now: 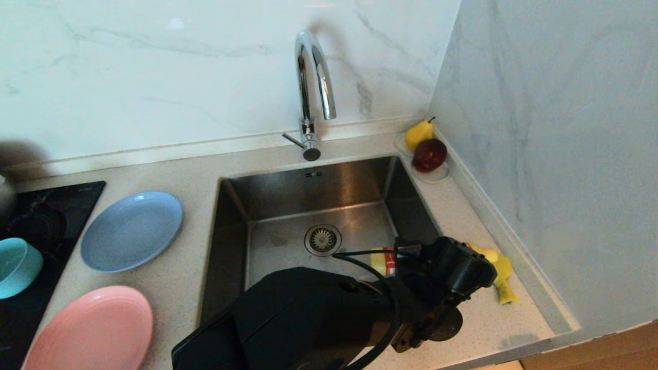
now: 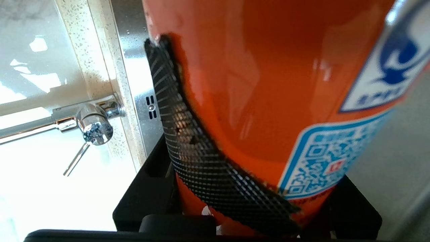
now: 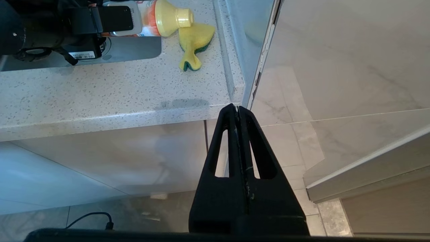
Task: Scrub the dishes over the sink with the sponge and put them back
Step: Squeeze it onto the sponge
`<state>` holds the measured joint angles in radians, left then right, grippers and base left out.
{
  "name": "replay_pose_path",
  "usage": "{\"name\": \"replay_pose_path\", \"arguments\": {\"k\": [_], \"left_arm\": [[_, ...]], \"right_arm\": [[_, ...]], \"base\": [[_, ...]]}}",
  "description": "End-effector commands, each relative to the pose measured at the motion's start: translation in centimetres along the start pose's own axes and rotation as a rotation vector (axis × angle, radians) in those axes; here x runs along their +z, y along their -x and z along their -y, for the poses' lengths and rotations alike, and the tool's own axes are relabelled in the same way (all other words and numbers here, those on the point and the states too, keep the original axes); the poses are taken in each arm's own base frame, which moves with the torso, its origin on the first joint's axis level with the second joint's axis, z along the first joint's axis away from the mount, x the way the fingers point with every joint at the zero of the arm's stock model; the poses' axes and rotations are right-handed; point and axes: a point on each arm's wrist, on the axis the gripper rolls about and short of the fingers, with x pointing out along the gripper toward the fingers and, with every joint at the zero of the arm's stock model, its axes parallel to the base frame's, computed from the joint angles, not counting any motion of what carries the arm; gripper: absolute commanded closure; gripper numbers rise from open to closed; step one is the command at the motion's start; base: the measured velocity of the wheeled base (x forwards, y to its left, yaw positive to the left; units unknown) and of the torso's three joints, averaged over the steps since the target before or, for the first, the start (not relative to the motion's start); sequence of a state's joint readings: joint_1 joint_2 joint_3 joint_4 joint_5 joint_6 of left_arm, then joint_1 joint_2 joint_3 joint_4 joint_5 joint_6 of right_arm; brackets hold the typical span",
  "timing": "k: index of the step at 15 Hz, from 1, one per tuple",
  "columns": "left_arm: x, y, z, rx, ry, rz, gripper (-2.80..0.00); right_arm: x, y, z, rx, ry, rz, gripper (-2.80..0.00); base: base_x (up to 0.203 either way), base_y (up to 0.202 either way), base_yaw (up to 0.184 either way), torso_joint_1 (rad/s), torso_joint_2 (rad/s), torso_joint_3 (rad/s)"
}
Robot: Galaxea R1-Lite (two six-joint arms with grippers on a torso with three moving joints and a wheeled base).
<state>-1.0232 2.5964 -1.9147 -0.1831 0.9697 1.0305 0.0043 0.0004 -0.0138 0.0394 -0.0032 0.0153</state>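
Left of the sink (image 1: 234, 216) lie the teal bowl (image 1: 15, 267) on the cooktop, and the blue plate (image 1: 131, 231) and the pink plate (image 1: 90, 331) on the counter, all well apart from the left gripper (image 1: 396, 264). That gripper reaches across the basin's right side, half-spread jaws clamped on an orange detergent bottle (image 2: 268, 84) lying level, its yellow cap (image 3: 171, 20) just over the sponge (image 3: 195, 42) on the right-hand counter, seemingly touching it. The right gripper (image 3: 238, 111) hangs pressed together and empty out past the counter edge, though nearer the sponge's side.
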Motion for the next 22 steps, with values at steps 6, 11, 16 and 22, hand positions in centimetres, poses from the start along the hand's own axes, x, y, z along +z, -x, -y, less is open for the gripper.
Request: {"name": "replay_pose_path", "arguments": {"k": [6,11,16,22], "left_arm": [[0.1,-0.1,0.4,0.003,-0.011,-0.004,0.00],[0.1,0.1,-0.1,0.012,0.011,-0.002,0.00],[0.2,0.4,-0.6,0.019,0.024,0.004,0.00],[0.3,1.0,-2.6,0.048,0.194,0.027,0.00]], "right_arm": [[0.0,0.0,0.0,0.000,0.000,0.001,0.00],[0.0,0.0,0.0,0.000,0.000,0.001,0.00],[0.0,0.0,0.0,0.000,0.000,0.001,0.00],[0.0,0.0,0.0,0.000,0.000,0.001,0.00]], "base": [[0.000,0.000,0.000,0.000,0.00,0.000],[0.000,0.000,0.000,0.000,0.00,0.000],[0.000,0.000,0.000,0.000,0.00,0.000],[0.000,0.000,0.000,0.000,0.00,0.000]]}}
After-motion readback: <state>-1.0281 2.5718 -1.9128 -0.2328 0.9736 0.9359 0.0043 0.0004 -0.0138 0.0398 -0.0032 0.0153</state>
